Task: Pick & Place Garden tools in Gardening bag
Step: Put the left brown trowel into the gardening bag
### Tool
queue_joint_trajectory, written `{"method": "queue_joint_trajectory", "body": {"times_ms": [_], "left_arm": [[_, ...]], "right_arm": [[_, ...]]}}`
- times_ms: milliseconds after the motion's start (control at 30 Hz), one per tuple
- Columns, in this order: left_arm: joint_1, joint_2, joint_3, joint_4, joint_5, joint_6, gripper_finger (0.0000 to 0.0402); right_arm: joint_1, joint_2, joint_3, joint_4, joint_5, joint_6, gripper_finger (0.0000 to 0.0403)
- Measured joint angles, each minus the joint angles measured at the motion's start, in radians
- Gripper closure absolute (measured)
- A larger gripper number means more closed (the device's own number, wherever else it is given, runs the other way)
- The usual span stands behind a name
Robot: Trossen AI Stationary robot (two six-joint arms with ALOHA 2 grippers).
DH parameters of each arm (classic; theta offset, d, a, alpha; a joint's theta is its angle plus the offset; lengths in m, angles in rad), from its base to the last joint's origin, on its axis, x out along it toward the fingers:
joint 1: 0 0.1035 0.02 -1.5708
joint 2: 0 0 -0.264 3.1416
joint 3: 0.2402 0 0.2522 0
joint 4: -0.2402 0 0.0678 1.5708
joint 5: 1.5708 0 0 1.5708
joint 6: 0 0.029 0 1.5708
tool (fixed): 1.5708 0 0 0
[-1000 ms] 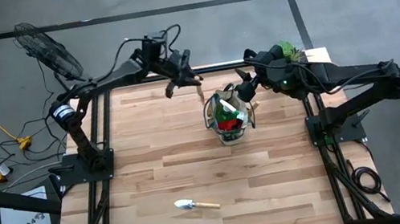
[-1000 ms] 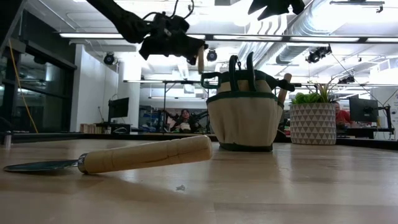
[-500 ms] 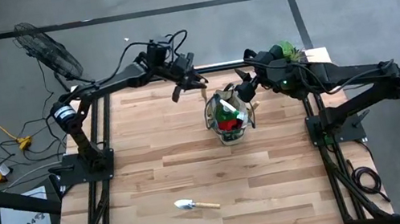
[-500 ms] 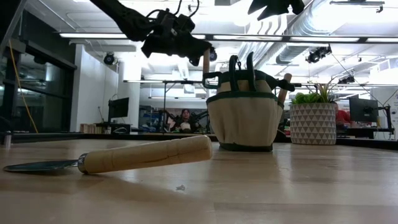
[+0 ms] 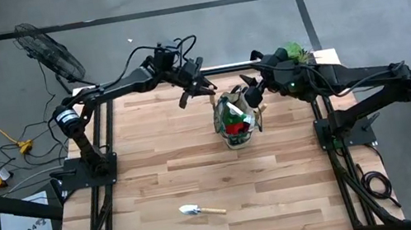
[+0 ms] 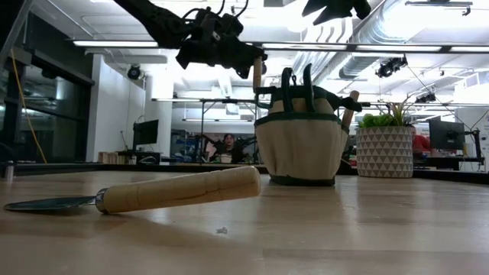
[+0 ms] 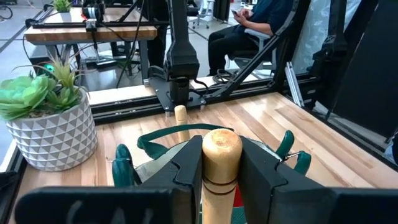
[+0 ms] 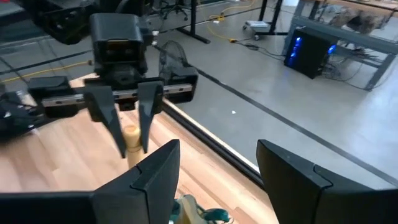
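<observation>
Step in hand, by judgement: delivery of a wooden-handled garden tool [image 7: 222,163] to the small round tan fabric gardening bag with dark green trim [image 5: 236,120].

Left gripper [image 5: 199,87]: raised above the light wooden bench [image 5: 197,166], near the far edge, just beside the bag on its left side. Fingers clamped on the pale wooden handle, seen in the left wrist view with the rounded handle end upward and the bag opening directly beyond. In the low view, handle hanging roughly upright at the bag's rim height, not yet inside.

Right gripper [image 5: 252,89]: raised near the far edge, just beside the bag on its right side. Fingers [image 8: 155,171] set apart, nothing between them.

Gardening bag: standing upright near the middle of the far edge, already holding several tools, including a red item and wooden handles protruding above the rim. Green succulent in a pale patterned pot [image 6: 385,150] close to the far right corner.

Second wooden-handled trowel with metal blade [image 5: 201,210]: lying flat near the near edge, well apart from the bag, untouched.

Next move, by judgement: short travel over the bag opening, lowering between the loop handles [image 6: 296,79] clear of the tools already inside, then release. Afterwards, retrieval of the trowel at the near edge.
</observation>
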Motion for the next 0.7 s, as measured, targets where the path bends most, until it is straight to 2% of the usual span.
{"method": "queue_joint_trajectory", "body": {"times_ms": [433, 700], "left_arm": [[0.002, 0.0, 0.002, 0.056, 0.061, -0.075, 0.0335], [0.002, 0.001, 0.002, -0.056, -0.006, 0.021, 0.0335]], "right_arm": [[0.0, 0.0, 0.0, -0.028, -0.008, 0.002, 0.0198], [0.0, 0.0, 0.0, -0.035, -0.007, 0.002, 0.0198]]}}
